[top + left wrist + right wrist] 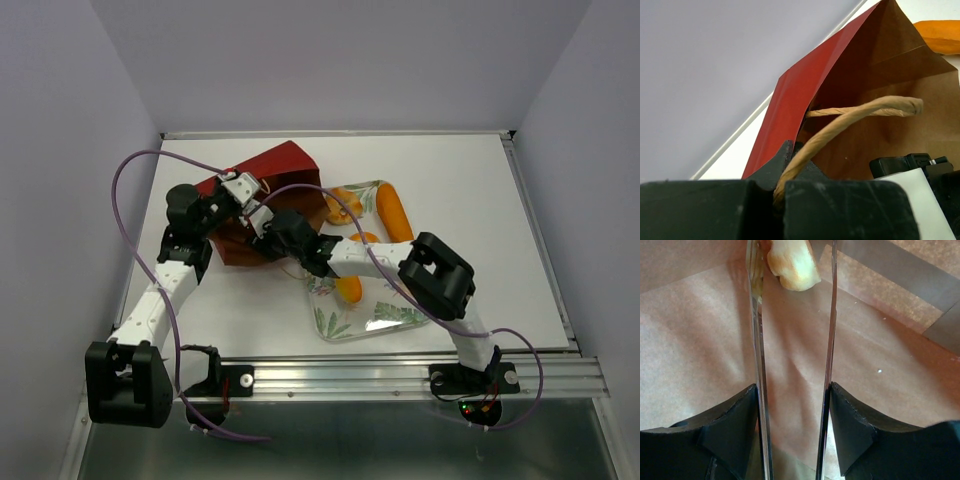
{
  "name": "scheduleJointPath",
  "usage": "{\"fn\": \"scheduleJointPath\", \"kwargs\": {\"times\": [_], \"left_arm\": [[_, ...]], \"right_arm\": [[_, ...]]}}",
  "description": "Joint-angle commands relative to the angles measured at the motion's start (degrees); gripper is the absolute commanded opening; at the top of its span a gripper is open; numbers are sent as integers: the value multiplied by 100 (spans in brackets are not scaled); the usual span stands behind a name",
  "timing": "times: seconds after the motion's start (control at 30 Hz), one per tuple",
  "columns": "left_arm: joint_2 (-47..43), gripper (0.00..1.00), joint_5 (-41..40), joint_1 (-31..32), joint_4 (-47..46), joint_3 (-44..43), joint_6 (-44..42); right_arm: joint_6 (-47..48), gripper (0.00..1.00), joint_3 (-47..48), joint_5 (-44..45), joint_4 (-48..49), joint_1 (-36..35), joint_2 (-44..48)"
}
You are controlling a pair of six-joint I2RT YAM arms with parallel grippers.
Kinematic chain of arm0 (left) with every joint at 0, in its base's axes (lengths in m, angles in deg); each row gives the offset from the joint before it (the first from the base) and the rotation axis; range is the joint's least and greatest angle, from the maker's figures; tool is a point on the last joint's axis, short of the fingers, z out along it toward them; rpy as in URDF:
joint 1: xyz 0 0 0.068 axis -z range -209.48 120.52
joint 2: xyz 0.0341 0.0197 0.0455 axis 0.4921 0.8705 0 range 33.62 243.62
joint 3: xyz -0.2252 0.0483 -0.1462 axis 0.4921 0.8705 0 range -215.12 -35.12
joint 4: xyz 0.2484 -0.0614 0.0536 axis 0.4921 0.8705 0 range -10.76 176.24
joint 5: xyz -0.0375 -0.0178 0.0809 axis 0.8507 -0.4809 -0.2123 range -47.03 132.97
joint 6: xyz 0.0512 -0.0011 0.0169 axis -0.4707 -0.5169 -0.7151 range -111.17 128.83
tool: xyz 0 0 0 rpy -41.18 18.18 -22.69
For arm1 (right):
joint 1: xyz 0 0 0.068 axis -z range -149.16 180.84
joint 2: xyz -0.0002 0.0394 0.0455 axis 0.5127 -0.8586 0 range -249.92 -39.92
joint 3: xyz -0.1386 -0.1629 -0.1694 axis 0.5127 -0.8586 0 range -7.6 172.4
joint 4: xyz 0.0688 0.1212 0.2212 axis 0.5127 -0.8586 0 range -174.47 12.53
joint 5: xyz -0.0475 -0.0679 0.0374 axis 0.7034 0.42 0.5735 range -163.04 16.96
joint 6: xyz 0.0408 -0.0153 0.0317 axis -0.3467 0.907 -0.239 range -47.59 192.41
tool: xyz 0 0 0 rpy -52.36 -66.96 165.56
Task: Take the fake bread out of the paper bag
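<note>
The dark red paper bag [283, 167] lies on its side at the back left, mouth toward the tray. My left gripper [240, 190] is shut on a twine handle [855, 116] and holds the bag [790, 107] open. My right gripper [264, 234] reaches into the bag's mouth. In the right wrist view its thin metal fingers [756, 340] stand open over brown paper, with one pale golden bread piece [792, 262] between their tips, not pinched. A long loaf [394, 213] and round buns [343, 206] [350, 288] lie on the leaf-patterned tray [385, 315].
The right arm's forearm [375, 262] crosses over the tray. A purple cable [135, 185] loops over the left side. The table's back edge [340, 133] and right rail [540, 240] bound the white surface. An orange bread [942, 35] shows past the bag's rim.
</note>
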Motion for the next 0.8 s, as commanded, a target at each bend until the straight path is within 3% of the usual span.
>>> {"fn": "scheduleJointPath", "kwargs": {"times": [0.0, 0.5, 0.63, 0.77], "left_arm": [[-126, 0, 391, 154, -349, -280, 190], [50, 0, 523, 303, -384, -201, 278], [68, 0, 505, 330, -497, -44, 873], [7, 0, 182, 505, -1304, 492, 1411]], "right_arm": [[77, 62, 537, 120, 253, -85, -325], [-159, 57, 696, -689, -47, -85, -810], [-441, 56, 749, -478, 191, -85, -1047], [-512, 56, 538, -259, 831, -85, -1188]]}}
